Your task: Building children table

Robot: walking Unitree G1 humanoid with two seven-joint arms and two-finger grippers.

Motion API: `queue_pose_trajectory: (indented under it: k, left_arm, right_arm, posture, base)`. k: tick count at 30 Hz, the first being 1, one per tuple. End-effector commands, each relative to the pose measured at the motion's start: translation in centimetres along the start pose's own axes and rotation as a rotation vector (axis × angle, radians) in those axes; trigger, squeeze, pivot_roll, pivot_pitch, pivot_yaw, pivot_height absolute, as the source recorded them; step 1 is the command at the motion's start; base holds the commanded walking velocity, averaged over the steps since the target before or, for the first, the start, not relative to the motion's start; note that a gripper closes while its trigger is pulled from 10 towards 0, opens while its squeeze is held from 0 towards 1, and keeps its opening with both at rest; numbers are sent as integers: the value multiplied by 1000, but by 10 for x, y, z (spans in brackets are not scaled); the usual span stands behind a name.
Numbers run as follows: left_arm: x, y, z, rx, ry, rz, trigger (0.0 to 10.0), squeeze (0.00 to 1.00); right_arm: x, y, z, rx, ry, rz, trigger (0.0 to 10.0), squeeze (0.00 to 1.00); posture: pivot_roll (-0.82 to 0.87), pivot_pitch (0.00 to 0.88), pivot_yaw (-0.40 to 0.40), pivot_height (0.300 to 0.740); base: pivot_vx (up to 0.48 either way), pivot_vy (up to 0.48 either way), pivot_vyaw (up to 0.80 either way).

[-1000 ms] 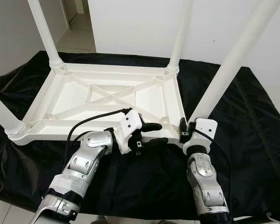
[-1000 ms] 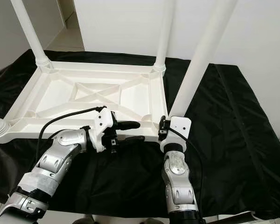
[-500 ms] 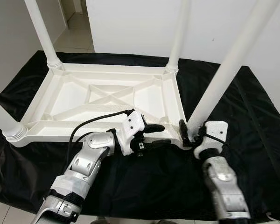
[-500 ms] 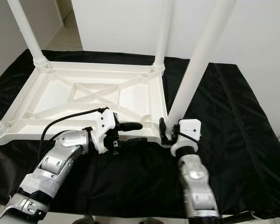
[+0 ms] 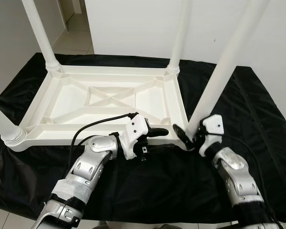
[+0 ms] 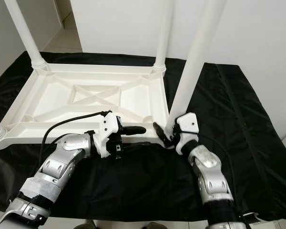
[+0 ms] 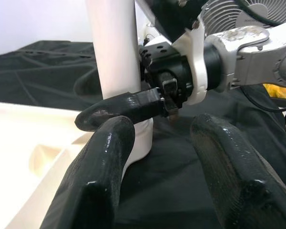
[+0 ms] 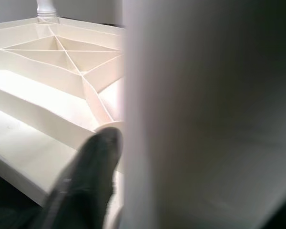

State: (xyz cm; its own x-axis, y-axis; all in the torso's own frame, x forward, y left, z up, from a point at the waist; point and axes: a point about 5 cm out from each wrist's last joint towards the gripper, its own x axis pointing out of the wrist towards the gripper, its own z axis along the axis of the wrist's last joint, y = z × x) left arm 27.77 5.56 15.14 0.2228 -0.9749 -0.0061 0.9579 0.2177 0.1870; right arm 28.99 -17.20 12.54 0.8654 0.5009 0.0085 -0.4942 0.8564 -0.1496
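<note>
A white children's table (image 5: 86, 131) lies upside down on a black cloth, its four legs pointing up. My right gripper (image 5: 190, 136) is shut around the base of the near right leg (image 5: 224, 71), where the leg meets the table's corner; one black finger (image 5: 180, 133) shows left of the leg. In the right wrist view the leg (image 8: 205, 119) stands close against one finger (image 8: 86, 176). My left gripper (image 5: 157, 137) is open at the table's near edge, just left of that corner, its fingers (image 7: 100, 167) holding nothing.
The other legs rise at the far left (image 5: 40, 33), far right (image 5: 178, 38) and near left (image 5: 2, 126). The black cloth (image 5: 257, 124) spreads to the right and front. A white wall (image 5: 133, 24) stands behind, with a doorway at the far left.
My right forearm has swung out to the right and its wrist has turned around the leg's base, so the finger now points left. The left gripper has stayed put.
</note>
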Motion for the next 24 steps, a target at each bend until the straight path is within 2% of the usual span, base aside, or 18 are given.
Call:
queue_pose_trajectory:
  k: [1,12,13,15,20,23,24]
  left_arm:
    - [0,-1,-1,-8,9,12,10000,0]
    - [-2,-2,-2,-9,11,17,10000,0]
    - [-2,-2,-2,-10,11,16,10000,0]
    - [-1,-3,-3,-13,13,11,10000,0]
    - [-1,-3,-3,-15,12,7,10000,0]
    - [0,-4,-3,-9,16,4,10000,0]
    - [0,-4,-3,-9,16,4,10000,0]
  right_arm:
    - [3,6,-2,1,9,58,0,0]
    - [-1,8,-8,15,21,64,0,0]
    - [-2,7,-7,22,11,19,10000,0]
    - [-3,5,-4,28,-9,-69,10000,0]
    - [-3,6,-2,12,-12,-166,10000,0]
    - [-2,13,2,24,-22,-270,10000,0]
    - [-2,13,2,24,-22,-270,10000,0]
  posture:
    - [-3,0,-21,740]
    - [-6,5,-21,740]
    - [-10,6,-19,740]
    - [-13,7,-17,740]
    - [-19,12,-18,740]
    - [-19,11,-19,740]
    - [-19,11,-19,740]
  base:
    - [0,0,0]
    - [0,0,0]
    - [0,0,0]
    - [0,0,0]
    - [0,0,0]
    - [0,0,0]
    - [0,0,0]
